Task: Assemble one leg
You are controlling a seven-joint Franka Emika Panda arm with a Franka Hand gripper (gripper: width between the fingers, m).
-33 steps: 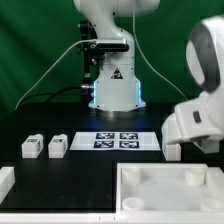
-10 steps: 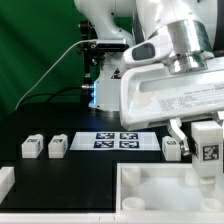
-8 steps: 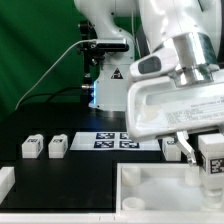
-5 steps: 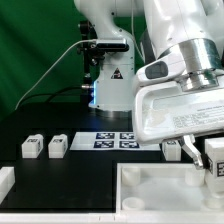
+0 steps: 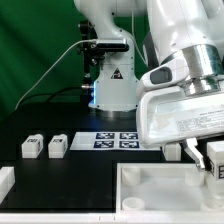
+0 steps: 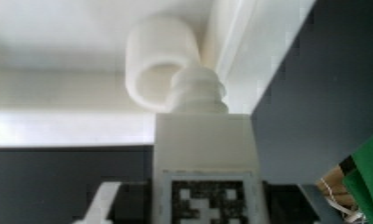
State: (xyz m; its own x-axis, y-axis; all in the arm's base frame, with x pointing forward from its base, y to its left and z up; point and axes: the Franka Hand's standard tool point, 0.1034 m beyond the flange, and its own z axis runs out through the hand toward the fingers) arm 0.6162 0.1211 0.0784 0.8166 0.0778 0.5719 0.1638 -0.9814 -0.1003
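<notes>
The pincer (image 5: 207, 157) is closed on the leg (image 6: 204, 168), clamping it by two opposite sides. This keeps the tagged face turned toward the wrist camera and leaves the stubby threaded tip (image 6: 197, 88) bare at the free end. The grip suits the job, since the tip is the part that must go into the tabletop and nothing may cover it.

In the wrist view the tip sits right at the round corner socket (image 6: 160, 62) of the white tray-like tabletop (image 5: 150, 190), roughly lined up with it (I cannot tell whether it has entered or only meets the rim). In the exterior view the leg hangs low over the tabletop's near corner, at the exterior view's right.

A spare leg (image 5: 31, 147) and its twin (image 5: 57, 147) stand side by side on the desk (image 5: 90, 170), well apart from the work and out of the arm's way. The marker board (image 5: 118, 141) lies between them and the arm.

By my reading, the step in hand is seating this leg. It likely needs the post kept straight along the socket's axis, because a tilt could make the tip jam or skate off the rim
</notes>
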